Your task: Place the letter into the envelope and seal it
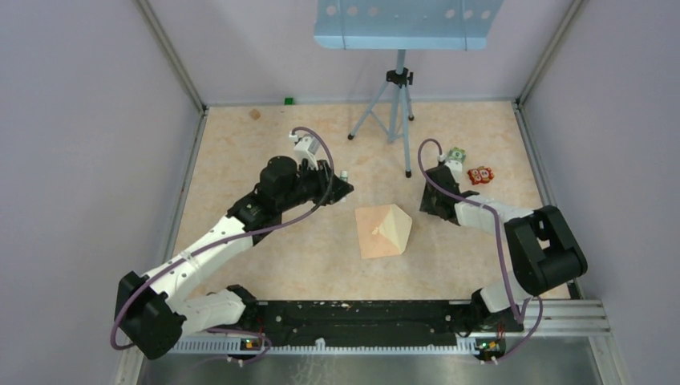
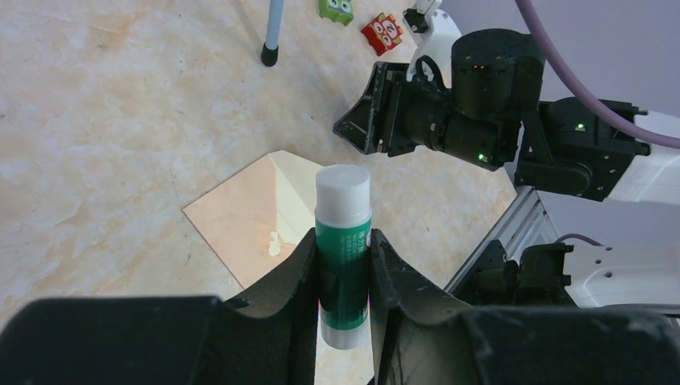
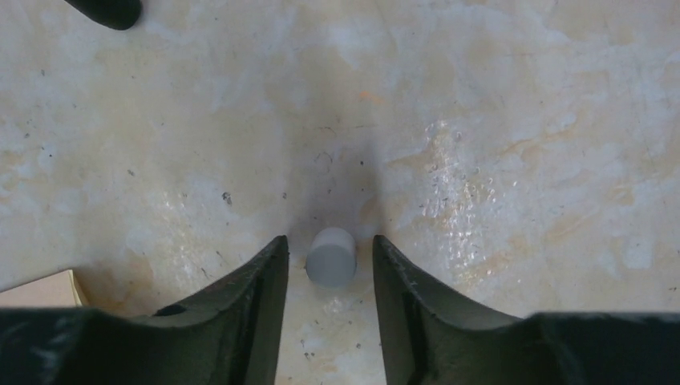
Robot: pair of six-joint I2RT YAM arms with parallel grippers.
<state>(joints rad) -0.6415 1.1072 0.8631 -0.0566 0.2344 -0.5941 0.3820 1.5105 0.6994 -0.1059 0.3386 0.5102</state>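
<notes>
The pinkish-tan envelope [image 1: 374,230] lies flat mid-table, with a pale spot near its centre in the left wrist view [image 2: 240,224]. A paler cream triangular area [image 1: 398,228] covers its right part; I cannot tell whether it is the letter or the flap's inner side. My left gripper [image 1: 346,188] hovers to the envelope's upper left, shut on an upright green glue stick [image 2: 343,265] with white ends. My right gripper [image 1: 426,205] is open, low over the table right of the envelope. A small grey-white cap [image 3: 330,258] lies on the table between its fingers.
A tripod [image 1: 394,104] stands at the back with a foot near the right gripper. A green toy [image 1: 456,154] and a red toy [image 1: 480,175] lie at the back right. A small green block [image 1: 288,101] sits at the far wall. A black rail [image 1: 361,313] runs along the near edge.
</notes>
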